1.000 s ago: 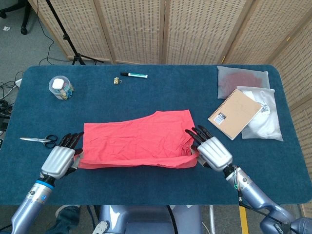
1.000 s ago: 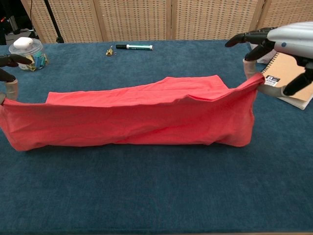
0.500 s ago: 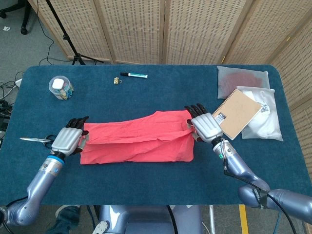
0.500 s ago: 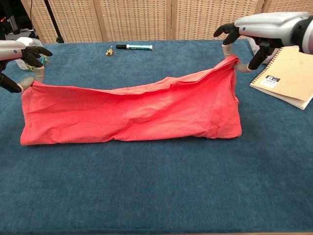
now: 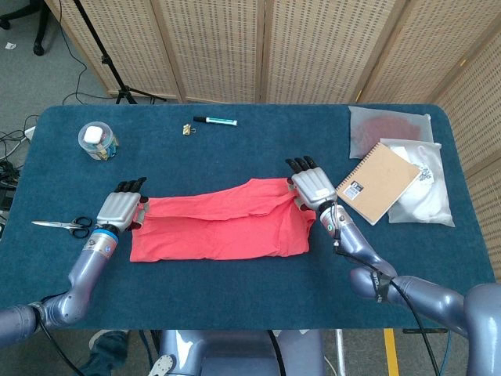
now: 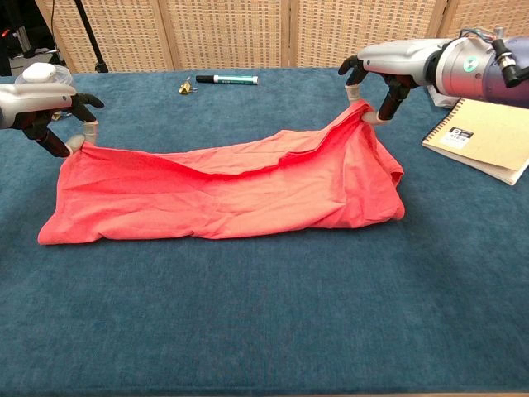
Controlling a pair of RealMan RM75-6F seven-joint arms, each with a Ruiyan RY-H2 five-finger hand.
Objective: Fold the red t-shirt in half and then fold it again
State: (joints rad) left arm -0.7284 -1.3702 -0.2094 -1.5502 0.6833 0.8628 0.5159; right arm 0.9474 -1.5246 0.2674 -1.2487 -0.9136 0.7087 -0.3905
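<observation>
The red t-shirt (image 5: 219, 229) (image 6: 223, 190) lies folded lengthwise across the middle of the blue table. Its upper layer is lifted at both ends and sags in between. My left hand (image 5: 121, 210) (image 6: 41, 103) pinches the shirt's left far corner just above the cloth. At the right far corner my right hand (image 5: 311, 186) (image 6: 388, 62) pinches the edge and holds it a little above the table. The near fold of the shirt rests flat on the table.
A brown spiral notebook (image 5: 376, 182) (image 6: 488, 136) lies right of my right hand, with plastic bags (image 5: 411, 176) behind it. Scissors (image 5: 61, 225) lie left of my left hand. A small jar (image 5: 98, 141), a binder clip (image 5: 188, 128) and a marker (image 5: 215, 121) sit at the back.
Both hands have carried the shirt's near edge up and away over the shirt to its far edge, then lowered it. The cloth now lies doubled and lower.
</observation>
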